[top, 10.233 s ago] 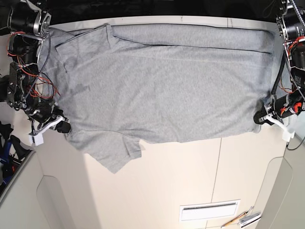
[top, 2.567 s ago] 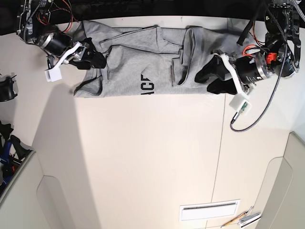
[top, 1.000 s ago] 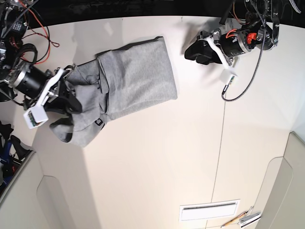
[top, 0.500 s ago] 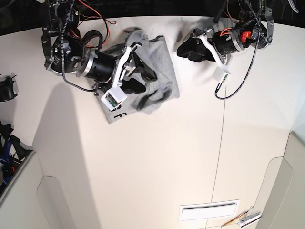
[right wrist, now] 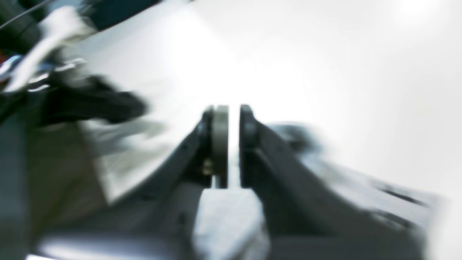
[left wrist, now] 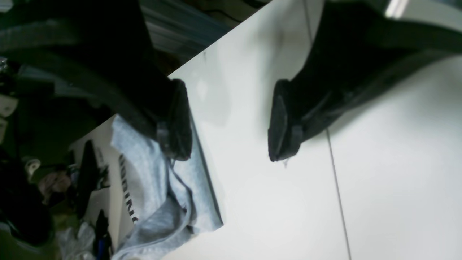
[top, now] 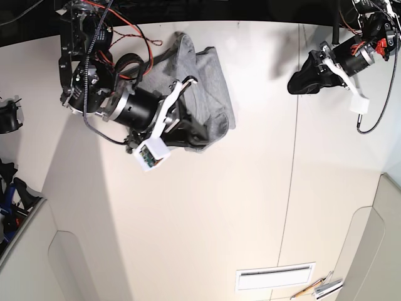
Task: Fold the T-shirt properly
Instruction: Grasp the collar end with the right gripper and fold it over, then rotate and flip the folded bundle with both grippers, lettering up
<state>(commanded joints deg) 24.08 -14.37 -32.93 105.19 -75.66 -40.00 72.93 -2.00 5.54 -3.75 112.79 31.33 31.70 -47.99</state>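
Note:
The heather-grey T-shirt [top: 210, 75] lies folded into a small bundle at the back of the table. My right gripper [top: 191, 128] is at its near edge, its jaws almost together on the fabric. The right wrist view is blurred: the fingers [right wrist: 220, 141] stand a thin gap apart, with grey cloth [right wrist: 225, 224] between their bases. My left gripper [top: 296, 83] is open and empty, well to the right of the shirt. In the left wrist view it [left wrist: 227, 137] hangs over bare table, and the T-shirt [left wrist: 158, 202] with black letters lies beyond its left finger.
A white slotted panel [top: 274, 276] and some pens [top: 319, 288] sit at the table's near edge. A black cable [top: 369, 119] hangs from the left arm. Table seams [top: 291, 188] run front to back. Dark gear [top: 6, 119] stands off the left edge.
My left gripper has pulled away to the right of the shirt. My right gripper has shifted slightly toward the near side over the shirt, and the lettered corner no longer shows in the base view.

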